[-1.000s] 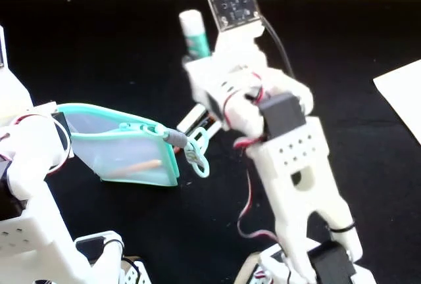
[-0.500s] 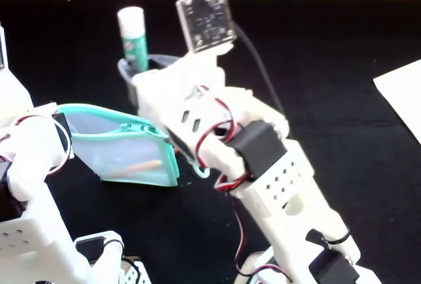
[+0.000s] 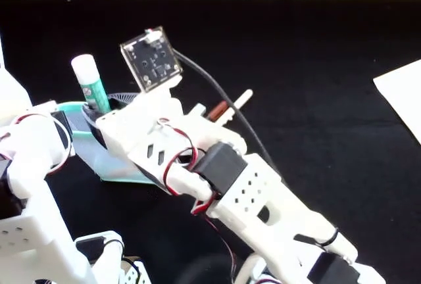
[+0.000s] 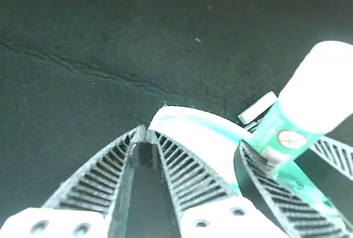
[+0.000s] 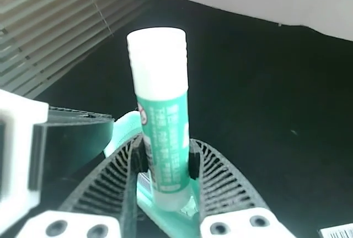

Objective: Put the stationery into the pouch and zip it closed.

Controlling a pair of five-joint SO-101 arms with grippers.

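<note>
High view: at far left, the left gripper is clamped on the rim of the teal pouch. Just right of it, the right gripper grasps a glue stick, upright over the pouch. Farther right, pens lie on the table, then paper.

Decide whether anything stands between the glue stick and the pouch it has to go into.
Nothing visible does. The right hand grips the glue stick just above the pouch, whose edge the left hand pinches. Its mouth is open.
</note>
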